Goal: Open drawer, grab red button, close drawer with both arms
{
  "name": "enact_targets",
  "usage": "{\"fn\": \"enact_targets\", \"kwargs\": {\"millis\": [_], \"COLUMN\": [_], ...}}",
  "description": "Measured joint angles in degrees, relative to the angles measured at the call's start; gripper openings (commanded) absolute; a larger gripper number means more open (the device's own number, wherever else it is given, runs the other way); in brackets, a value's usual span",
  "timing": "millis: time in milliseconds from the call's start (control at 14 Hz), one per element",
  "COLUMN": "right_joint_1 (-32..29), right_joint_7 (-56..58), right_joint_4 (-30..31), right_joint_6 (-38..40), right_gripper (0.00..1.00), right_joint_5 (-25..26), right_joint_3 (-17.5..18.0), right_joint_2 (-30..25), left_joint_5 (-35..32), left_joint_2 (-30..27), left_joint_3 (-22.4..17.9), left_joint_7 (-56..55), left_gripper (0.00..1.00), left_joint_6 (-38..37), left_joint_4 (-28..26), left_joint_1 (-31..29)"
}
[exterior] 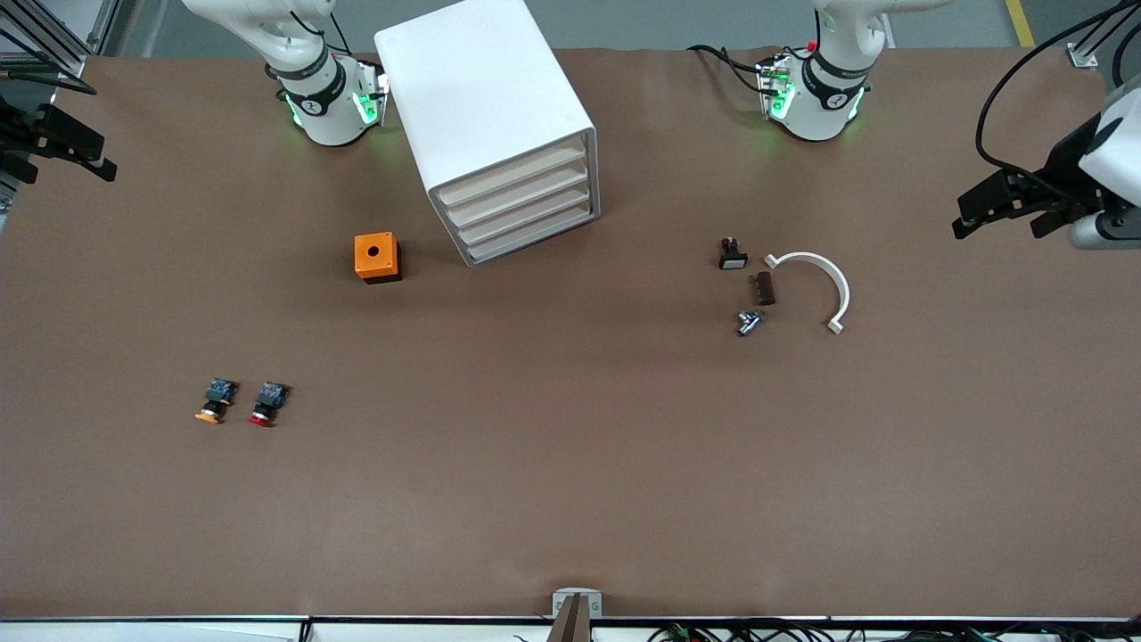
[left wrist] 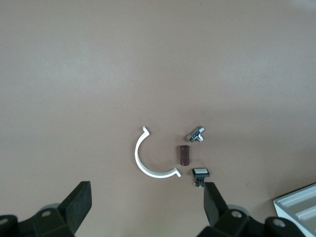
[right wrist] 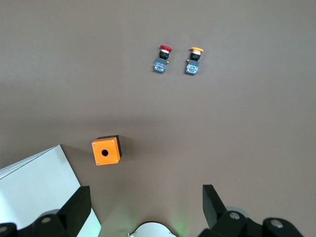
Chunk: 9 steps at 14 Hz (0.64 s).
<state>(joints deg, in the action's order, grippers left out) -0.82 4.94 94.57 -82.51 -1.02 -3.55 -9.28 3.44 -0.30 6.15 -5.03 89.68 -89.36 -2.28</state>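
Note:
The white cabinet (exterior: 486,107) stands between the two arm bases; its four drawers (exterior: 526,209) are all shut. The red-capped button (exterior: 267,403) lies on the table near the right arm's end, beside an orange-capped one (exterior: 215,401). It also shows in the right wrist view (right wrist: 162,58). My right gripper (exterior: 71,156) hangs open and empty over the right arm's end of the table (right wrist: 145,207). My left gripper (exterior: 998,214) hangs open and empty over the left arm's end (left wrist: 146,205).
An orange cube with a hole (exterior: 377,257) sits beside the cabinet. Toward the left arm's end lie a white arc (exterior: 824,281), a brown piece (exterior: 765,288), a metal piece (exterior: 749,322) and a white-capped switch (exterior: 732,254).

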Motion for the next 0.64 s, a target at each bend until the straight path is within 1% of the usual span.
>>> {"fn": "enact_targets", "kwargs": {"millis": [214, 357, 643], "right_joint_1": [0.57, 0.54, 0.43], "right_joint_7": [0.0, 0.0, 0.0], "right_joint_4": [0.02, 0.03, 0.12], "right_joint_6": [-0.31, -0.35, -1.16], "right_gripper": [1.0, 1.0, 1.0], "right_joint_5": [0.33, 0.47, 0.61], "right_joint_3": [0.41, 0.25, -0.18], "right_joint_2": [0.0, 0.0, 0.0], "left_joint_5": [-1.12, -2.59, -2.73], "left_joint_2": [1.7, 2.14, 2.24], "left_joint_3": [-0.01, 0.0, 0.0], "left_joint_7": [0.01, 0.01, 0.01], "left_gripper": [1.0, 1.0, 1.0], "left_joint_6": [0.0, 0.0, 0.0], "left_joint_4": [1.64, 1.93, 2.01], "left_joint_1": [-0.04, -0.04, -0.04]}}
